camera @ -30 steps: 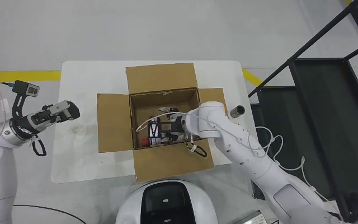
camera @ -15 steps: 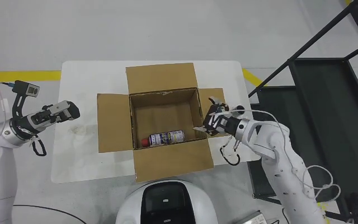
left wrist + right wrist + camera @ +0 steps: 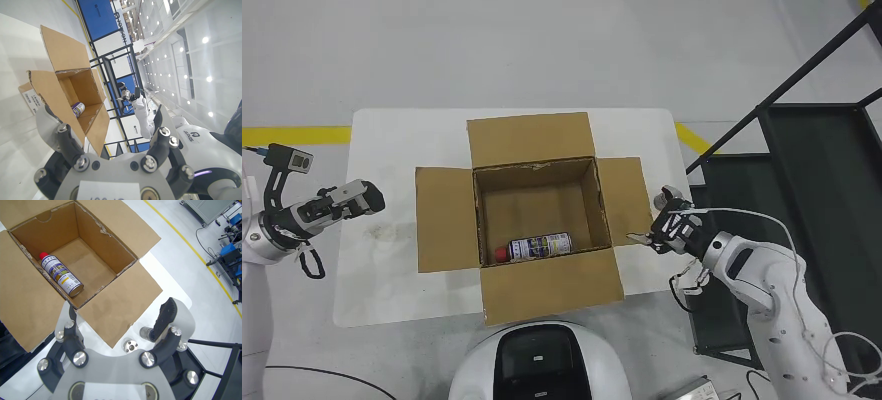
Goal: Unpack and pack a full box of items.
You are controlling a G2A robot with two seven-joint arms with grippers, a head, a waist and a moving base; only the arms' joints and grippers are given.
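Right end effector point(image 3: 121, 310), spread wide and empty, hangs beside the box point(image 3: 105, 239); spray can point(image 3: 60, 275) lies inside.

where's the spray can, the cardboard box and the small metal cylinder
blue-and-white spray can with red cap point(image 3: 61, 274), right wrist view, middle of label
open brown cardboard box point(image 3: 105, 247), right wrist view, inner side wall
small silver metal cylinder point(image 3: 145, 332), right wrist view, its side
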